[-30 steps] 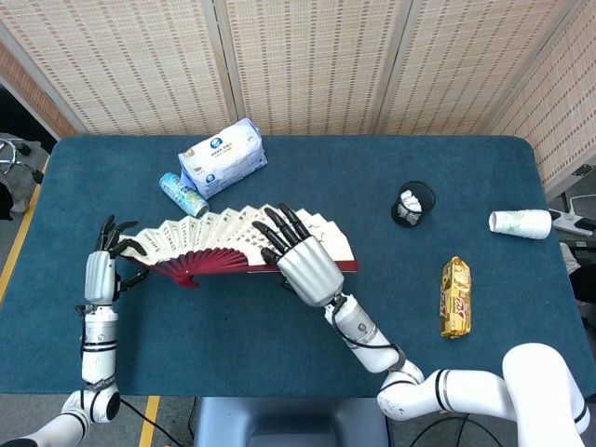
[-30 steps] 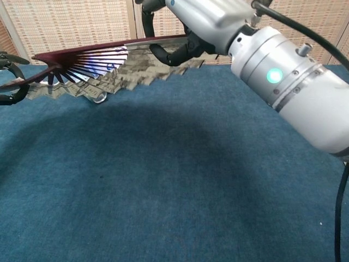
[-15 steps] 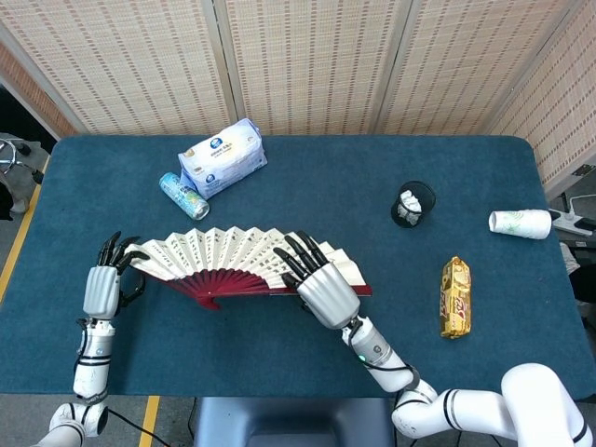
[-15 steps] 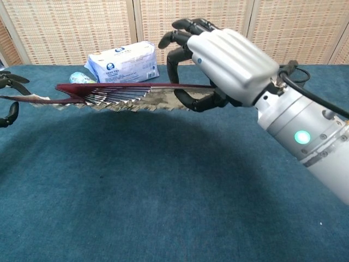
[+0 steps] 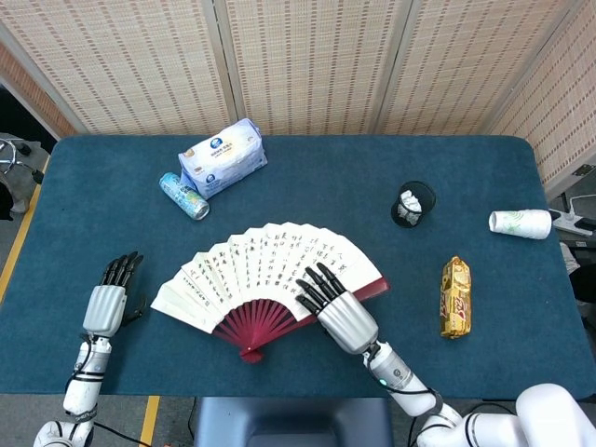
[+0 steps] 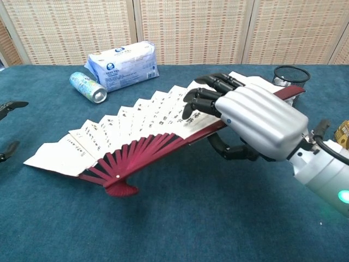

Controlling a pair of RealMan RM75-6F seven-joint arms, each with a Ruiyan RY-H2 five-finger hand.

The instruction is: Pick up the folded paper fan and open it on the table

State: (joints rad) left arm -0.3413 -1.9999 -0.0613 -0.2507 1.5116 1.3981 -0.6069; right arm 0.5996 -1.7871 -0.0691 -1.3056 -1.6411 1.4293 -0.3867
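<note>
The paper fan is spread wide, its left end on the blue table, white leaves with black writing and dark red ribs meeting at a pivot near the front. My right hand grips the fan's right edge: its fingers lie over the leaf and the thumb curls under the red outer stick, which is held up there. My left hand hovers to the left of the fan, apart from it, fingers spread and holding nothing. In the chest view only its fingertips show at the left edge.
A tissue pack and a lying can sit behind the fan at the back left. To the right are a black cup, a tipped white paper cup and a yellow snack bar.
The fan came down from the air and fanned out, its left end on the table and its right end still held up. My left hand let go of its left end and drew away; my right hand moved nearer the front.
</note>
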